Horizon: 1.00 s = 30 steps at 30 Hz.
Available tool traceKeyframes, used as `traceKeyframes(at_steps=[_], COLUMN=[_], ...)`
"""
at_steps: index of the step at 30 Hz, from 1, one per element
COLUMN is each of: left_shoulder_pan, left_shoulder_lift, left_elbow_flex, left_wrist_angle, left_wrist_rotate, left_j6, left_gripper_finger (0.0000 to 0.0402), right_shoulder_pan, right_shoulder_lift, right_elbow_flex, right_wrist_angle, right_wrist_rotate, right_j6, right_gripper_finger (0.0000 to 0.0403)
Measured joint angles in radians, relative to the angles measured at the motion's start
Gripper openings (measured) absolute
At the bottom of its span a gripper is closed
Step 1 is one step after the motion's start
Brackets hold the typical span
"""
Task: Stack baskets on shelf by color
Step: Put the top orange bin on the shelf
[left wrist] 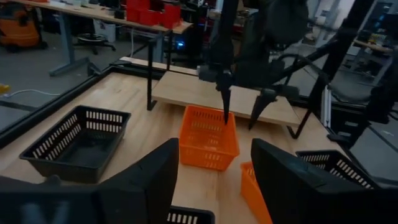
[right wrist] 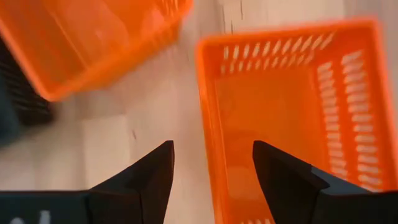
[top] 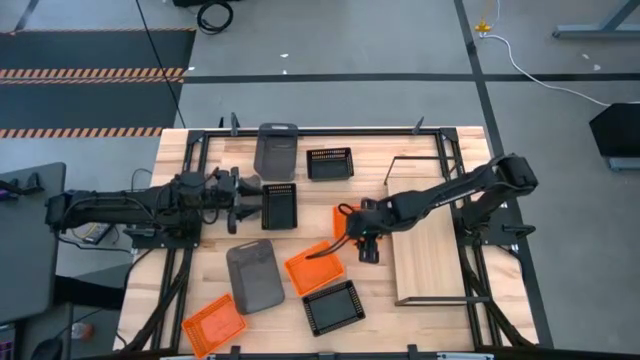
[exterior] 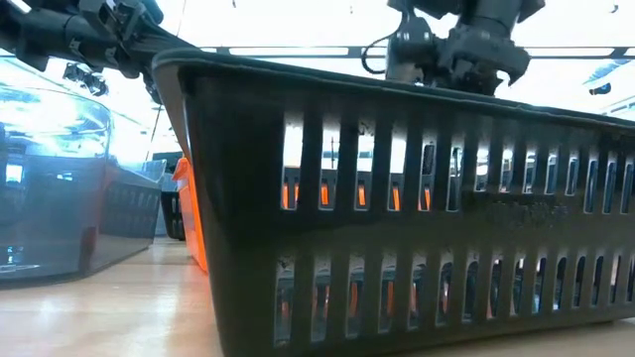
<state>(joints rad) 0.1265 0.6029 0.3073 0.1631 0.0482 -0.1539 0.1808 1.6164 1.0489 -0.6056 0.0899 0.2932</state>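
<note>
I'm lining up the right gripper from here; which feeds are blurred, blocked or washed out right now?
Right wrist view: motion-blurred over the orange baskets, open right gripper still readable. Low view: a black slatted basket fills the picture, with a glaring backlight behind it. High view and left wrist view: evenly lit and sharp, shelf clear.

The wooden table (top: 215, 270) carries the bare shelf (top: 430, 262) and scattered baskets (top: 255, 275).
</note>
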Motion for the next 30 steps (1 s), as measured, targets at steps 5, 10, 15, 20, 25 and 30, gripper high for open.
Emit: traceKeyframes(at_steps=[5,10,15,20,25,30], left_shoulder_pan=[-0.025,-0.044,-0.060,-0.076,-0.103,-0.128], left_shoulder_lift=[0.000,0.000,0.000,0.000,0.000,0.000], left_elbow_flex=[0.000,0.000,0.000,0.000,0.000,0.000], left_wrist_angle=[-0.006,-0.018,-0.037,-0.043,-0.051,-0.059], left_wrist_rotate=[-0.001,-0.002,-0.002,-0.017,-0.069,-0.086], left_j6=[-0.006,-0.019,-0.018,-0.019,-0.019,-0.019], left_gripper_finger=[0.0206,0.0203,0.0203,0.0201,0.0190,0.0179], right_shoulder_pan=[0.002,-0.008,-0.009,-0.011,-0.036,-0.053], right_shoulder_lift=[0.064,0.098,0.102,0.099,0.077,0.034], right_elbow_flex=[0.000,0.000,-0.001,-0.001,0.001,0.079], right_wrist_angle=[-0.009,-0.030,-0.050,-0.051,-0.106,-0.228], right_wrist_rotate=[0.020,0.028,0.066,0.080,0.052,0.089], right_j6=[0.018,0.020,0.026,0.013,-0.007,-0.002], right_gripper_finger=[0.0225,0.0221,0.0183,0.0096,0.0013,0.0024])
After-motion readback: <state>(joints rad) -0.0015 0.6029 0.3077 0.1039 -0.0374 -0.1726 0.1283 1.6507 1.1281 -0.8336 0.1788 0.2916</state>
